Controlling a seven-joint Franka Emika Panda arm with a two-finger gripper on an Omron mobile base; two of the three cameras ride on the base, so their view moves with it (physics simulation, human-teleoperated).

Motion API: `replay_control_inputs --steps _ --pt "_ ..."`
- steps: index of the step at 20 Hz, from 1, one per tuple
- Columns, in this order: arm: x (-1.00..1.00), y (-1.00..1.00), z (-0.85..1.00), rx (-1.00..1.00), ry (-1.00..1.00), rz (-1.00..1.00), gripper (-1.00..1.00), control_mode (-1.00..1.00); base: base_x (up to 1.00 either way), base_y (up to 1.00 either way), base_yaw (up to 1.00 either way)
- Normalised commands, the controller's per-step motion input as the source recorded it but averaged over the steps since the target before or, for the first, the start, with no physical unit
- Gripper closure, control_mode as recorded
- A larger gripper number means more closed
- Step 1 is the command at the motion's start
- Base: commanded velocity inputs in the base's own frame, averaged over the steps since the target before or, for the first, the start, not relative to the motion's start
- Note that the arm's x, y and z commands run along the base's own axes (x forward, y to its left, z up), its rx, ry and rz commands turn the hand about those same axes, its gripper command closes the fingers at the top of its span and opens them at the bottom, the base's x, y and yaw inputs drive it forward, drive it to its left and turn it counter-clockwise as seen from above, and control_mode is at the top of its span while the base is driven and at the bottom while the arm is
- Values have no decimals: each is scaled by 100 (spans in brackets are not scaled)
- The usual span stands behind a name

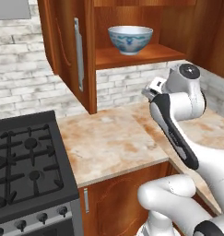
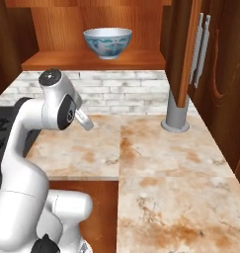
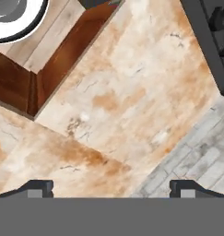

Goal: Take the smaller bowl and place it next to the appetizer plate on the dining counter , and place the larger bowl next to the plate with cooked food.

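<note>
While the larger bowl (image 1: 130,39) sits shelved, an open cabinet door (image 1: 72,50) flanks it.

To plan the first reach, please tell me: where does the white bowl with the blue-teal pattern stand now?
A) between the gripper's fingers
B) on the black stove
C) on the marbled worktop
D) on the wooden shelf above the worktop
D: the larger bowl stands upright on the wooden shelf, above the marbled worktop.
</note>
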Motion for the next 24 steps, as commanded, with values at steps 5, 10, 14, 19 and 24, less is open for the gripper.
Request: replay_control_inputs --steps 5,10,14,19,24 --pt "-2 -18 36 62 -2 -30 -100 -100 0 0 0" --pt "0 -26 39 40 -38 -26 -100 -100 0 0 0" --pt "4 -16 75 44 -29 -37 -100 -100 0 0 0" --pt "2 -5 90 24 -9 -12 -100 -100 0 0 0" --pt "18 -12 46 2 -3 14 -100 -100 0 0 0"
